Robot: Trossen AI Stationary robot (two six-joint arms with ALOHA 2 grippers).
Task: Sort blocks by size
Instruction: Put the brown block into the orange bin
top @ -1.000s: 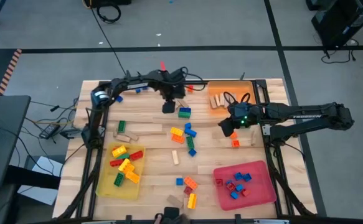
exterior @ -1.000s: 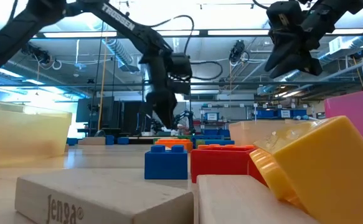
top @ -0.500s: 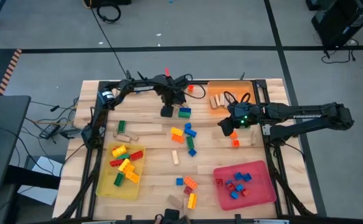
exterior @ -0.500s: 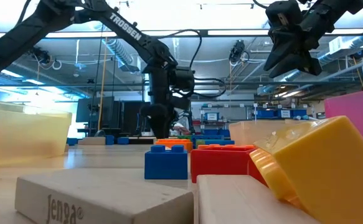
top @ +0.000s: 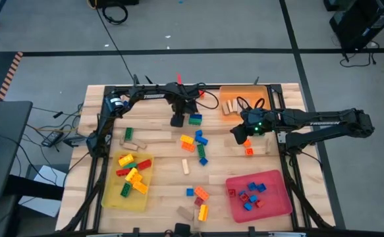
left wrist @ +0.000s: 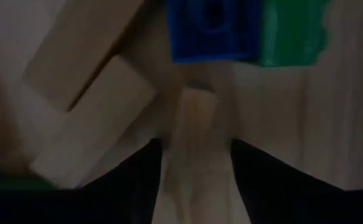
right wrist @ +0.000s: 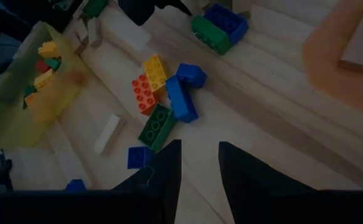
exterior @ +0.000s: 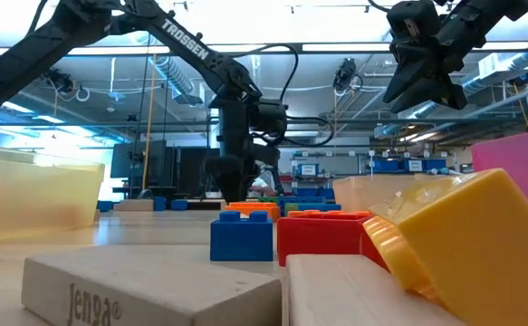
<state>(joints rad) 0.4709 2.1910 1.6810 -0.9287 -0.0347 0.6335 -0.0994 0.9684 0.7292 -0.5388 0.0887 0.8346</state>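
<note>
Wooden and tan, a small block [left wrist: 197, 143] sits between the dark fingers of the left gripper [top: 176, 121], which over the last second has shifted slightly and come down beside the blue-and-green brick [top: 195, 119] — its fingers are narrowing around the piece, though whether they yet grip it cannot be told. If the grasp takes, that block looks bound for the orange tray [top: 244, 95], where other wooden pieces lie. Meanwhile the right gripper [top: 238, 135] hangs unmoved above the table's right side, nearly closed and empty.

Wooden table [top: 159, 197] — blocks [top: 196, 141], trays [top: 257, 195]
</note>
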